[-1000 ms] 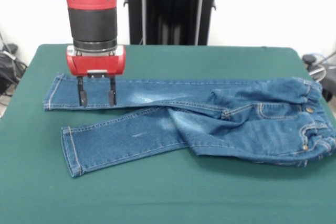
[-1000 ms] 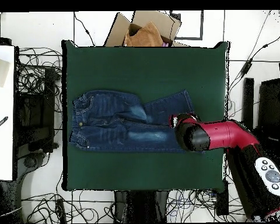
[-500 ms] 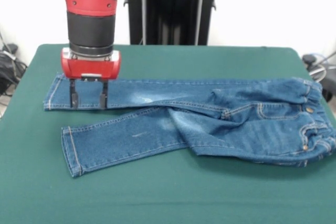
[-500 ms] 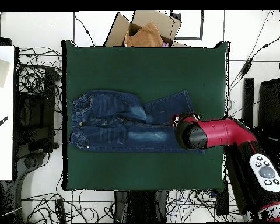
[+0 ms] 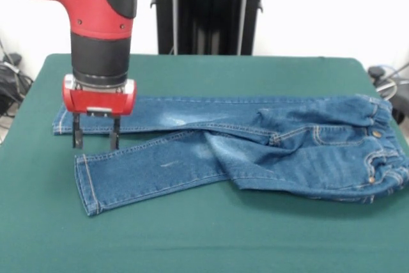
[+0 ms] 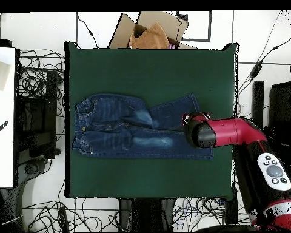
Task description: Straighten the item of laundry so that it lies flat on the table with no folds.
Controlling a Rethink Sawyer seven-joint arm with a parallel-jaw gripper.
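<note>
Small blue denim jeans (image 5: 255, 142) lie on the dark green table (image 5: 211, 234), waistband at the right, both legs stretched to the left with a fold across the seat. They also show in the overhead view (image 6: 133, 130). My gripper (image 5: 96, 139) hangs open over the gap between the two leg ends, its fingers (image 5: 77, 137) pointing down near the hem of the far leg. It holds nothing. In the overhead view the gripper is hidden under the arm (image 6: 224, 133).
The black pedestal (image 5: 208, 11) stands behind the table. A cardboard box (image 6: 151, 29) sits beyond the table's far edge in the overhead view, cables lie on the floor around, and a white table (image 6: 2, 115) stands at the left.
My gripper has moved left and toward the camera, from over the far leg to the gap by the hems. The jeans have not moved.
</note>
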